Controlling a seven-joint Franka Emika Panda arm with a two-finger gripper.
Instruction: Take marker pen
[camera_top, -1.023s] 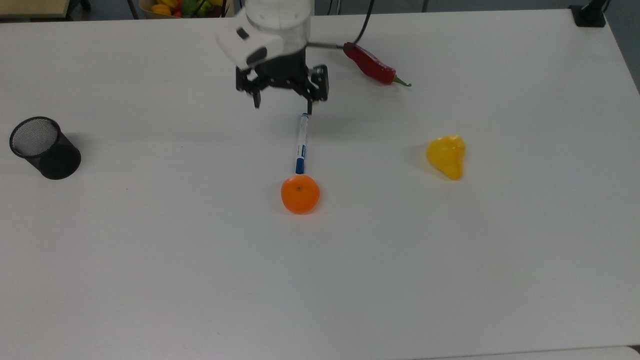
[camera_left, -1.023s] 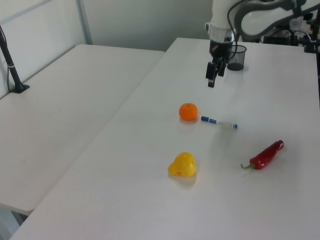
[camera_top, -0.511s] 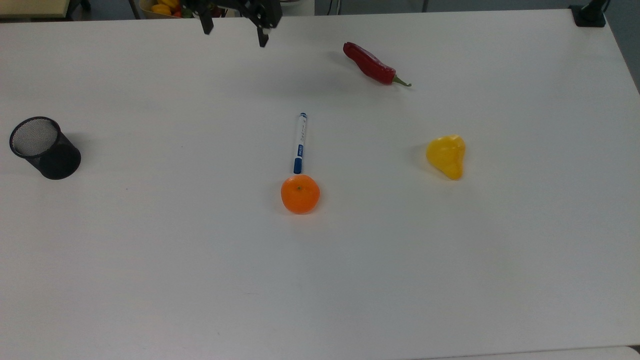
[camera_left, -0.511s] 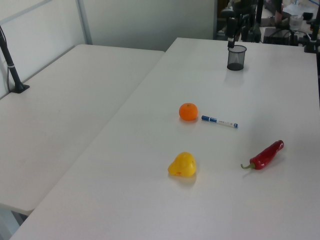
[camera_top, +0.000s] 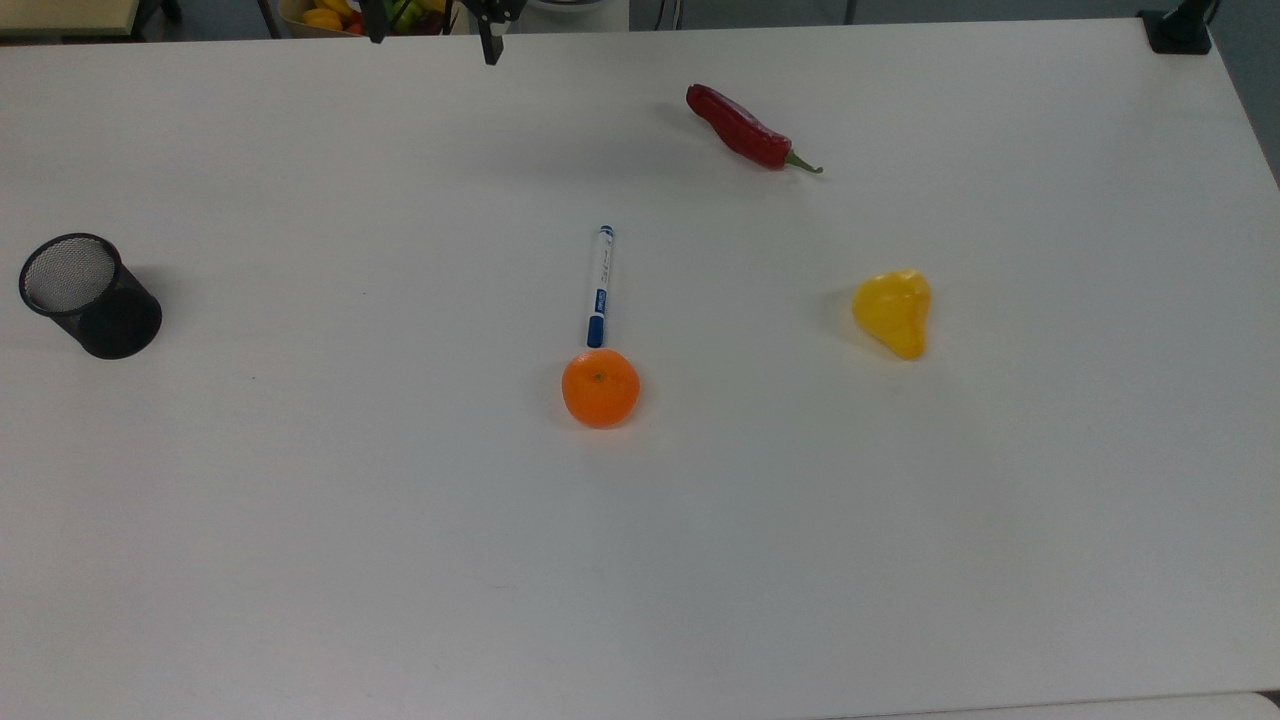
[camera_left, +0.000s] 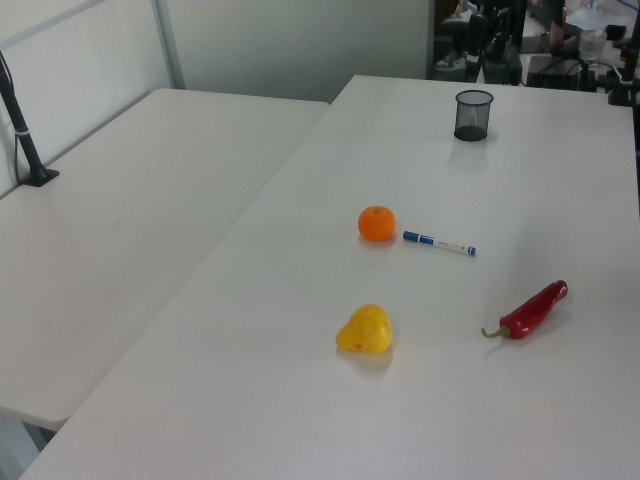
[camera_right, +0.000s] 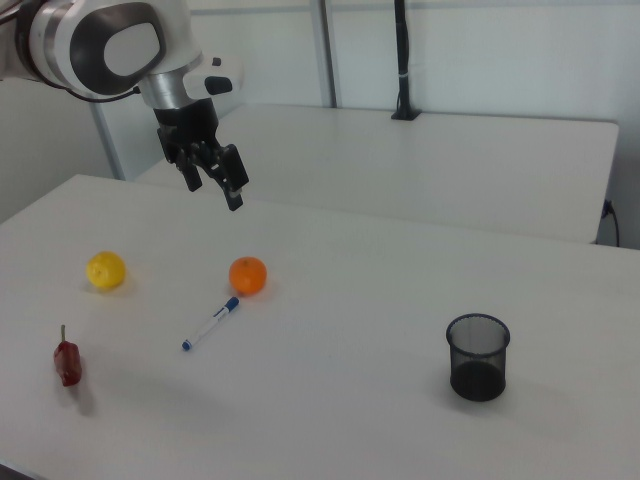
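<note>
The marker pen (camera_top: 600, 285) lies flat on the white table (camera_top: 300, 500), a slim white barrel with a blue cap. Its cap end almost touches an orange (camera_top: 600, 388). It also lies beside the orange in the left view (camera_left: 438, 243) and the right view (camera_right: 211, 324). My gripper (camera_top: 432, 35) is at the top view's upper edge, far from the pen. In the right view the gripper (camera_right: 212, 190) hangs high above the table, open, with nothing between its fingers.
A black mesh cup (camera_top: 88, 295) stands at the top view's left. A red chili (camera_top: 740, 130) lies beyond the pen and a yellow pepper (camera_top: 893, 312) to its right. A box of fruit (camera_top: 340, 15) sits past the table's far edge.
The gripper has risen from just over the pen's far end and moved to the top view's upper left edge. The pen and the other things have not moved.
</note>
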